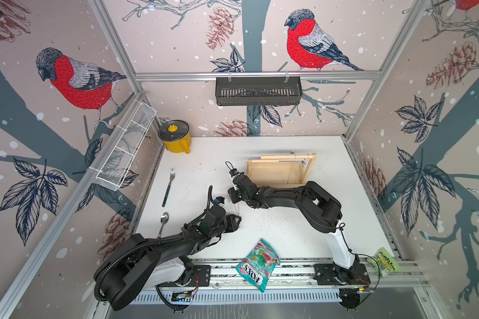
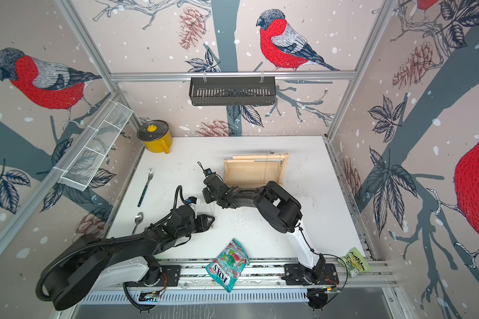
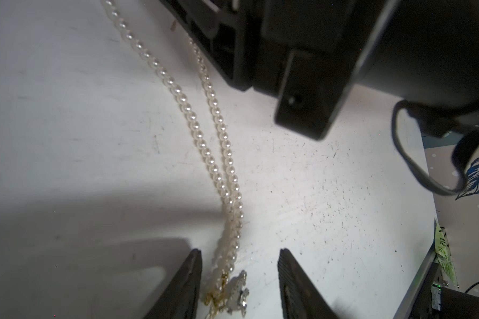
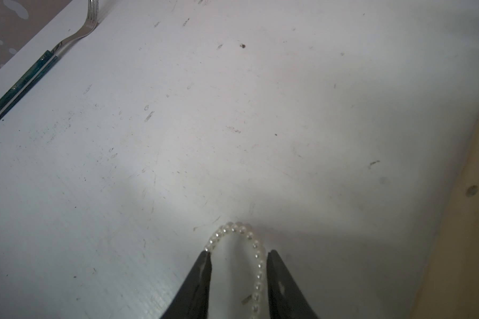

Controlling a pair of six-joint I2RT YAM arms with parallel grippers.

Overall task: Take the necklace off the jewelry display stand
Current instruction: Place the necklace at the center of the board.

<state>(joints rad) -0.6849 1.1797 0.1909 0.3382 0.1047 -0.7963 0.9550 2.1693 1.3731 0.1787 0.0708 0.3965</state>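
Nearest my left wrist lens, the left gripper (image 3: 239, 251) stands with its jaws fairly wide. The pearl necklace (image 3: 205, 143) has its gold clasp end lying loose on the white table (image 3: 329, 179) between them, touching neither finger as far as I can tell. Its looped end sits between the narrower-set jaws of the right gripper (image 4: 239, 252), with pearls brushing the fingertips but not pinched. I judge the strand lies doubled and straight because one gripper tends each end, a tidy lay-down. It rests entirely off the jewelry display stand (image 1: 277, 172), near that stand's tray corner on the side facing the arms, apart from it.
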